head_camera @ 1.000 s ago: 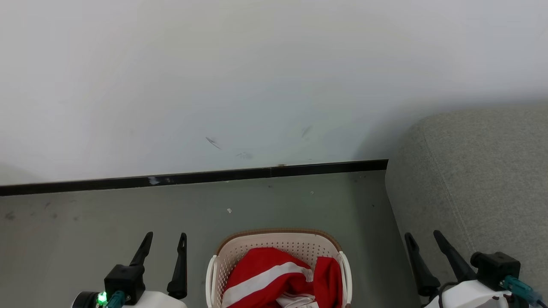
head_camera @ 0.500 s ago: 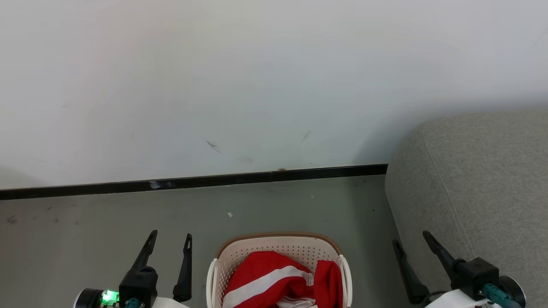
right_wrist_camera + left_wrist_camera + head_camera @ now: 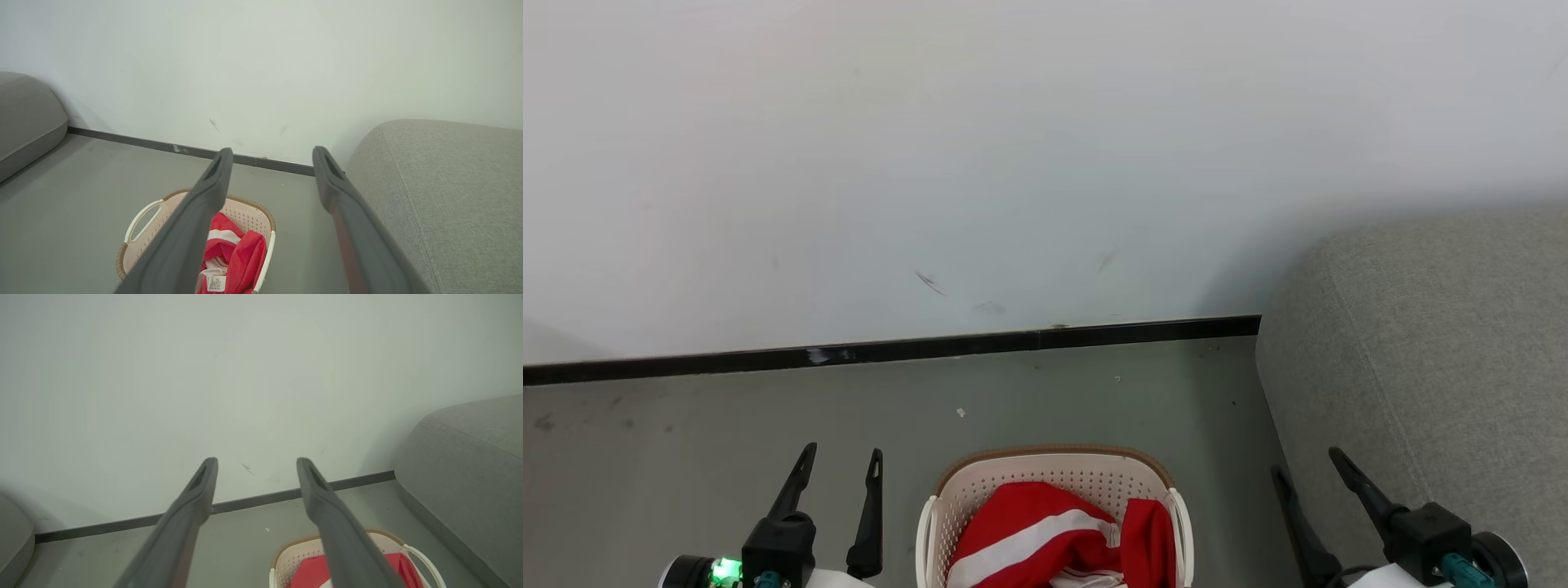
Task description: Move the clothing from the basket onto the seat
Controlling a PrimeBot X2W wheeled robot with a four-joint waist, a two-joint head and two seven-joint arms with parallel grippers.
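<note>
I see the red clothing (image 3: 1045, 535) heaped in the basket (image 3: 1058, 451) on the floor. The visible part of the grey seat (image 3: 1437, 343) beside it carries none, so I judge the whole job remains. My left gripper (image 3: 842, 451) and right gripper (image 3: 1305, 461) flank the basket, fingers spread, holding nothing.

Red-striped clothing (image 3: 1045, 535) (crumpled) fills basket (image 3: 1054, 467) beside seat (image 3: 1429, 343).
</note>
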